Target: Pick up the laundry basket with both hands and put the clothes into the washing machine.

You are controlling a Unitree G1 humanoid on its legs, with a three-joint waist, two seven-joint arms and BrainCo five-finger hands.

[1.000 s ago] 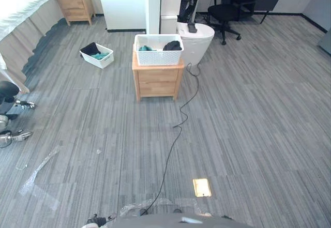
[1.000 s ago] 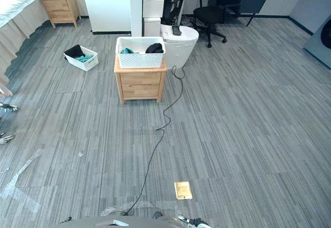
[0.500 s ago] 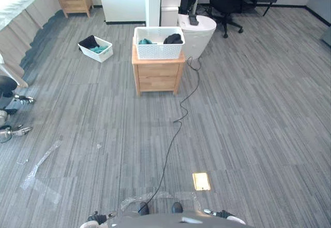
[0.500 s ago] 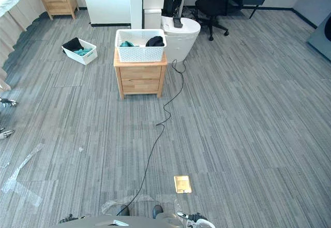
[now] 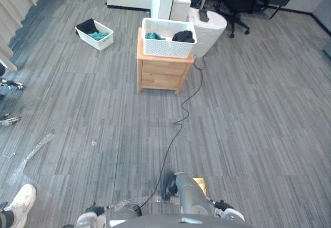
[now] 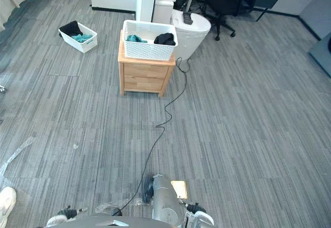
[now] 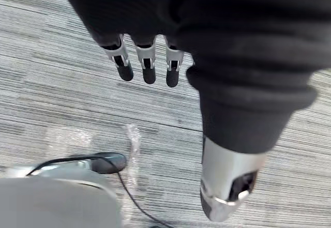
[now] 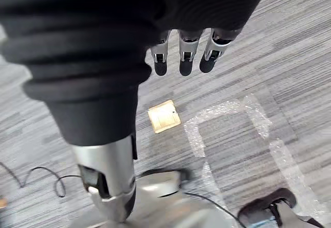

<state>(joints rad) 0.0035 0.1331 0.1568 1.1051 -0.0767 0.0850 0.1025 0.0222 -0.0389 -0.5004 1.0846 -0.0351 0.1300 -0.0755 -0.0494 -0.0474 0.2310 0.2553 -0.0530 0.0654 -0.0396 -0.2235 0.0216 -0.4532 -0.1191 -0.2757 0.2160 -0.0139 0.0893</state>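
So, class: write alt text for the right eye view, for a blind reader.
A white laundry basket holding dark and teal clothes sits on a wooden nightstand across a grey floor. A smaller white basket lies on the floor to its left.

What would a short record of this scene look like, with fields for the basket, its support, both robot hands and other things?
laundry basket: white, holding teal and black clothes
support: wooden nightstand
left robot hand: open, empty, over the floor
right robot hand: open, empty, over the floor
other: second white basket on the floor; black office chair beyond
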